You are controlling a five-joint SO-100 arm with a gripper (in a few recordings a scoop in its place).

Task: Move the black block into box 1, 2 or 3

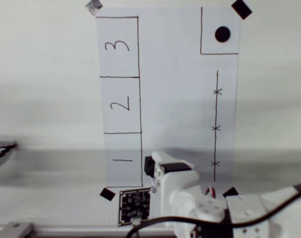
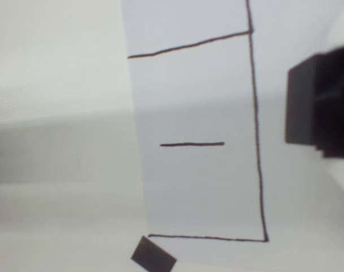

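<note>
- Lying on the pale bench (image 1: 41, 99), a white paper sheet (image 1: 175, 99) is seen in the overhead view, fixed at its corners by black tape squares (image 1: 241, 9).
- Three adjoining outlined rectangles are drawn down the sheet's left side: box 3 (image 1: 118, 47) at the top, box 2 (image 1: 120, 105) in the middle, box 1 (image 1: 123, 160) at the bottom.
- A drawn square with a round black dot (image 1: 222, 33) is noted at the sheet's upper right; below it a vertical line with three cross marks (image 1: 215, 126) is drawn.
- The white arm (image 1: 190, 198) is recorded at the bottom of the overhead view, just right of box 1.
- The black block (image 2: 308, 107) is seen in the wrist view at the right edge, outside box 1's right-hand line, a dark end effector part against it.
- End effector (image 1: 151, 168): whether it is spread or pinching the block cannot be told.
- One tape square (image 2: 153, 256) is noted below box 1 in the wrist view.
</note>
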